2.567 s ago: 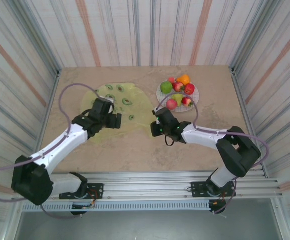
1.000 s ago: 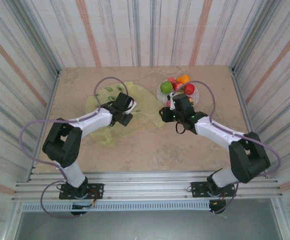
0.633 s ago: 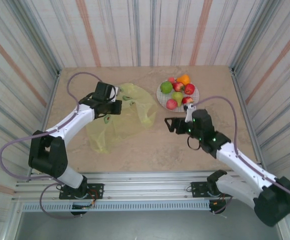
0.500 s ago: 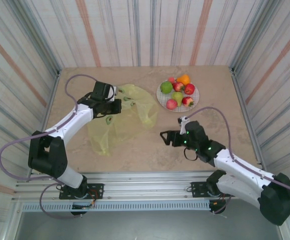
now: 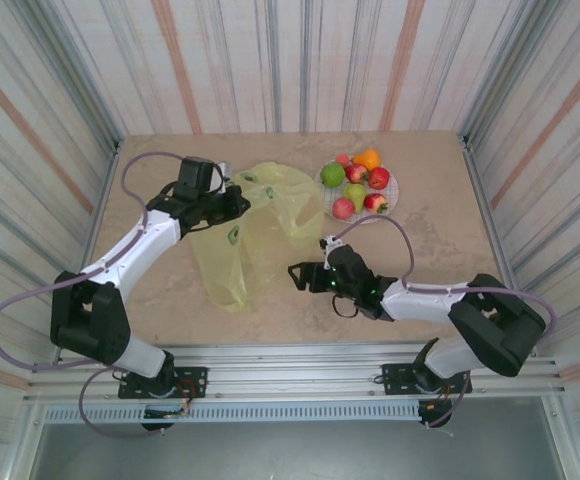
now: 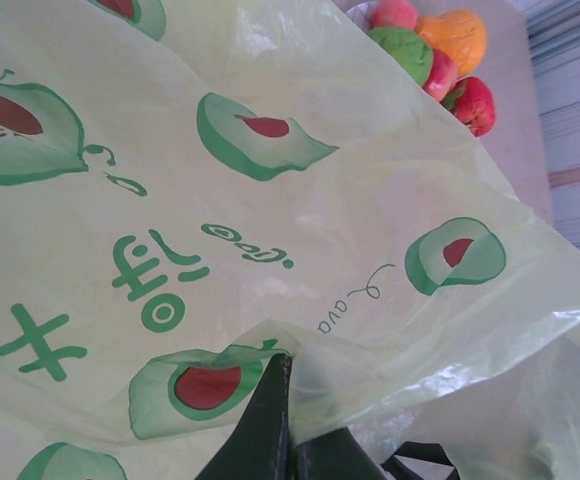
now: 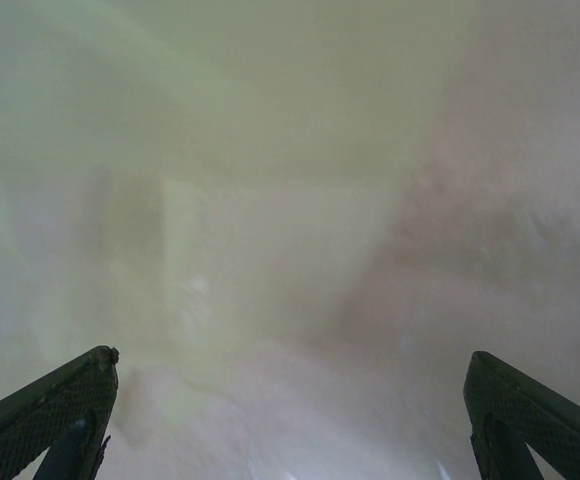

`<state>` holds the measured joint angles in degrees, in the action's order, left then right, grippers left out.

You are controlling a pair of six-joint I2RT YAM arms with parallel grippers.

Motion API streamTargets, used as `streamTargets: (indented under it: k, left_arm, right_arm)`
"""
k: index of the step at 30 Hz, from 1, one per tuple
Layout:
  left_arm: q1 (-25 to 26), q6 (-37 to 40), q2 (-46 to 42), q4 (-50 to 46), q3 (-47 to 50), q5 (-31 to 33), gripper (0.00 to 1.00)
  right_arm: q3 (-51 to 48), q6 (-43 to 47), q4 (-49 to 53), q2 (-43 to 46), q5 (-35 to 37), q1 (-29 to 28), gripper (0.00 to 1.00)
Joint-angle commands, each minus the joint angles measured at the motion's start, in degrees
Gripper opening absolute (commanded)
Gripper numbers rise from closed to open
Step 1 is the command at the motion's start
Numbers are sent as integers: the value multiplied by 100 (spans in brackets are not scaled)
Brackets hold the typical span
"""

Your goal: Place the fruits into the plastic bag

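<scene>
Yellow-green plastic bag (image 5: 260,230) sits crumpled just left of the plate (image 5: 393,192), its top edge lifted | fruits (image 5: 356,184) piled on the plate | left gripper (image 6: 288,372) clamped on a fold of the plastic bag, left of the plate | right gripper (image 7: 290,357) spread wide and empty, nearer than the plate, beside the bag.

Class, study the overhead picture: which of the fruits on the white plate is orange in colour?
The orange, at the far edge of the plate. Every other fruit there is red, green or yellow-green.
</scene>
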<state>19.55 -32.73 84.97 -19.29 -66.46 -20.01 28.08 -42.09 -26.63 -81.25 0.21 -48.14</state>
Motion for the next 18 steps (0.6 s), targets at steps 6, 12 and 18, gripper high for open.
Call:
streamTargets:
  k: [6, 12, 18]
  left_arm:
    - [-26, -513, -448, 361, 213, -326, 0]
    - [-108, -436, -606, 190, 291, -377, 0]
    - [-310, -152, -735, -27, 401, -438, 0]
  right_arm:
    - [442, -421, -606, -797, 1163, 99, 80]
    - [778, -312, -1135, -1473, 760, 603, 62]
    - [1335, -168, -416, -1620, 551, 762, 18]
